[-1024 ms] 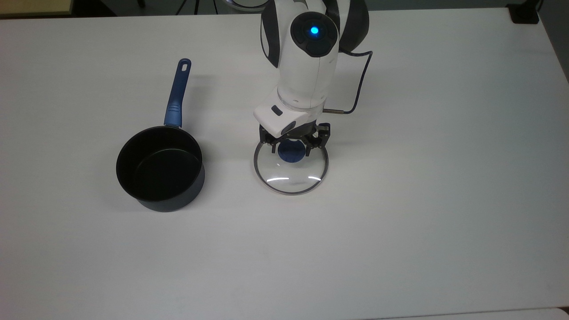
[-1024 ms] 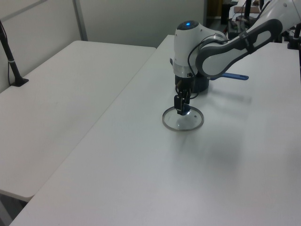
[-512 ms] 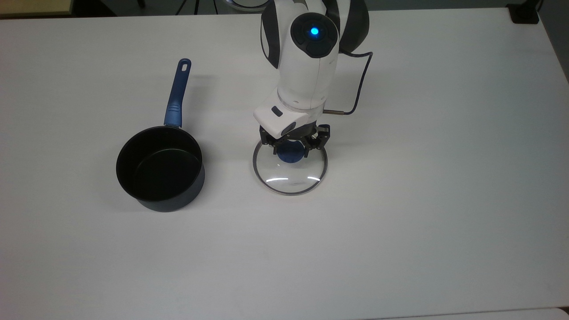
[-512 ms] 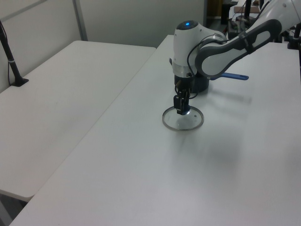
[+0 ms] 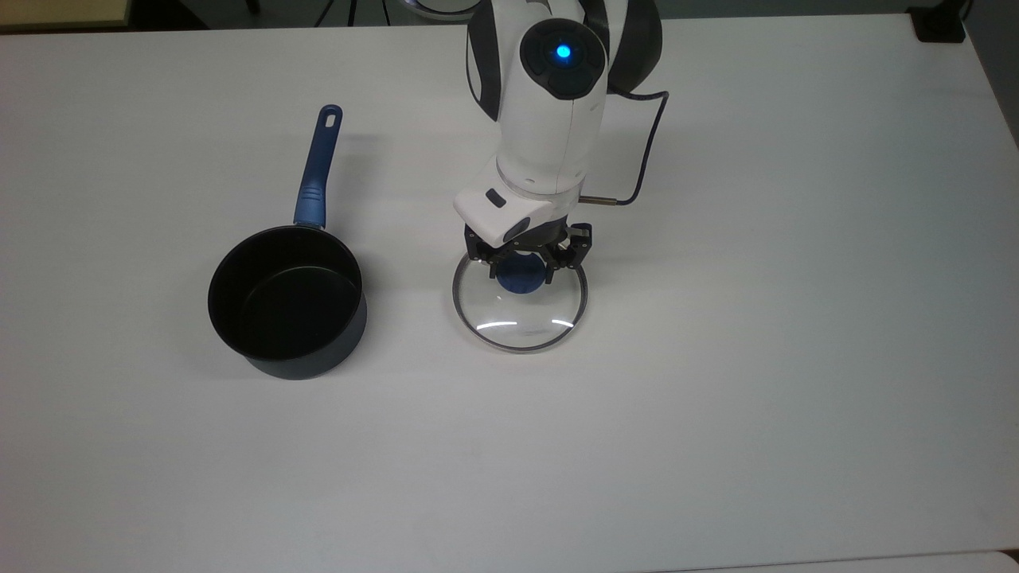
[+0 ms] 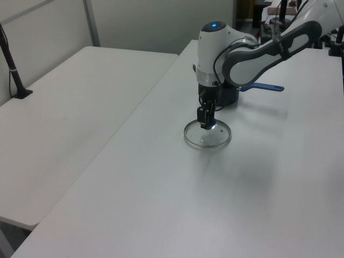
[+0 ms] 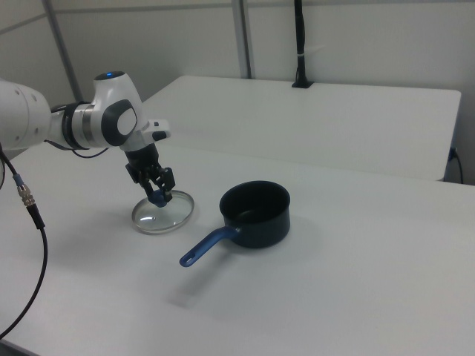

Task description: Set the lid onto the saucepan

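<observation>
1. Saucepan (image 5: pixel 286 301) first, as the largest piece: a small round pot, dark and matt black inside, empty, standing on the smooth white table (image 5: pixel 796 358) well apart from the lid, at the top view's left, its straight blue handle (image 5: pixel 317 175) pointing away.
2. Lid (image 5: pixel 520 306): a clear glass disc with a thin metal rim, either resting on the table or just lifted off it; I cannot tell which.
3. Gripper (image 5: pixel 523 267) pinches the round blue knob (image 5: pixel 521 276) at the lid's centre. The grasp looks made; the next move calls for lifting the lid level, carrying it over the pan and lowering it centred.
</observation>
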